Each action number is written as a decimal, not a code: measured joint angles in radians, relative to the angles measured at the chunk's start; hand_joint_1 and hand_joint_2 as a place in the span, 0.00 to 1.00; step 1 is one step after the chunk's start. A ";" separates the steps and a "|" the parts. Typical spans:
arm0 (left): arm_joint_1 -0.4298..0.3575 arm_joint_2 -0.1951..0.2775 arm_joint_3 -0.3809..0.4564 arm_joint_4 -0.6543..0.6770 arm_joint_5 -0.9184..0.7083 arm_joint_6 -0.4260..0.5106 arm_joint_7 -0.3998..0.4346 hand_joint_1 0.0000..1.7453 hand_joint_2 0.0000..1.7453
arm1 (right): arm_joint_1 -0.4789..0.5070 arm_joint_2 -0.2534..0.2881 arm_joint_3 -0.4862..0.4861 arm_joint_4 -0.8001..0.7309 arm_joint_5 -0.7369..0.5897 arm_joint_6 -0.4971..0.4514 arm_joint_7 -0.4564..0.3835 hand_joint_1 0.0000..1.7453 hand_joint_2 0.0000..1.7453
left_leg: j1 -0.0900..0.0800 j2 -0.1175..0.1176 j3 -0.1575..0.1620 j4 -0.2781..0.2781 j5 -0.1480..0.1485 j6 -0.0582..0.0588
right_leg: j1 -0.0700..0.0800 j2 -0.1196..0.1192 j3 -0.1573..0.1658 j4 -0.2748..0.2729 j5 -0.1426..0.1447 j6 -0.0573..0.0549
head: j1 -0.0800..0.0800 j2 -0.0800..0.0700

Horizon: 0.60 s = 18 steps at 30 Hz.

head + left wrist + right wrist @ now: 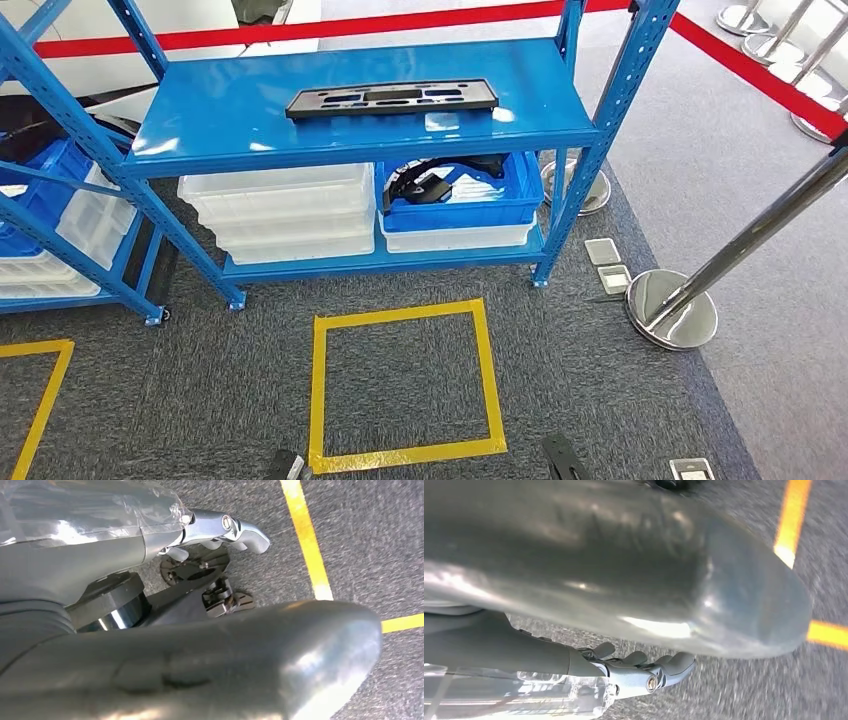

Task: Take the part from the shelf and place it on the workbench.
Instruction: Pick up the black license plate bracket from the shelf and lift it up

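Note:
The part (392, 98) is a long flat black plate with cut-outs, lying alone on the top board of the blue shelf (250, 115), near its middle. My left hand (125, 555) hangs low over grey carpet beside a yellow tape line, its fingers (235, 530) apart and holding nothing. My right hand (574, 655) hangs the same way over the carpet, its fingers (664, 672) loosely extended and empty. Both hands are far below and in front of the part.
Under the top board stand stacked clear bins (285, 210) and a blue bin (460, 195) with black pieces. A yellow taped square (400, 385) marks the carpet before the shelf. A chrome stanchion (672, 308) with red belt stands right; another blue rack (60, 215) stands left.

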 joint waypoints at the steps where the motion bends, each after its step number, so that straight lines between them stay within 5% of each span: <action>1: 0.000 0.001 0.000 0.000 0.004 0.001 -0.001 0.00 0.00 | 0.000 -0.002 -0.011 0.000 -0.015 -0.003 -0.006 0.00 0.00 | 0.003 0.000 -0.021 0.047 -0.021 -0.006 | -0.002 -0.001 0.007 -0.004 -0.001 -0.004 | -0.005 0.000; 3: 0.002 0.002 0.000 0.000 0.012 0.001 -0.002 0.00 0.00 | 0.004 -0.006 -0.033 0.000 -0.046 -0.007 -0.021 0.00 0.00 | 0.009 0.001 -0.092 0.172 -0.065 -0.014 | -0.003 -0.002 0.015 -0.005 -0.008 -0.009 | -0.018 0.000; 5: 0.006 0.004 0.001 0.001 0.021 0.001 -0.004 0.00 0.00 | 0.012 -0.008 -0.057 0.000 -0.077 -0.015 -0.040 0.00 0.00 | 0.015 0.001 -0.141 0.234 -0.058 -0.019 | -0.004 -0.001 0.027 -0.005 -0.018 -0.009 | -0.026 0.000; 9: 0.009 0.007 0.003 0.002 0.032 0.001 -0.013 0.00 0.00 | 0.020 -0.010 -0.096 0.000 -0.110 -0.030 -0.065 0.00 0.00 | 0.018 0.000 -0.080 0.041 0.076 -0.015 | -0.007 0.003 0.055 -0.005 -0.041 0.006 | -0.045 0.000; 14: 0.009 0.008 0.003 0.003 0.030 0.001 -0.017 0.00 0.00 | 0.019 -0.012 -0.125 0.000 -0.108 -0.040 -0.073 0.00 0.00 | 0.011 0.001 -0.053 -0.027 0.071 0.016 | -0.007 0.003 0.064 -0.008 -0.056 0.036 | -0.039 0.000; 16: 0.005 0.009 0.003 0.003 0.026 0.000 -0.016 0.00 0.00 | 0.018 -0.012 -0.126 0.000 -0.093 -0.043 -0.070 0.00 0.00 | 0.014 0.002 -0.042 -0.039 0.071 0.030 | -0.008 0.002 0.036 0.056 -0.089 0.041 | -0.029 0.000; 18: 0.002 0.008 0.003 0.003 0.024 0.000 -0.015 0.00 0.00 | 0.018 -0.013 -0.126 0.000 -0.082 -0.045 -0.065 0.00 0.00 | 0.011 0.004 -0.034 -0.040 0.065 0.039 | -0.006 0.001 -0.038 0.185 -0.136 0.042 | -0.013 0.000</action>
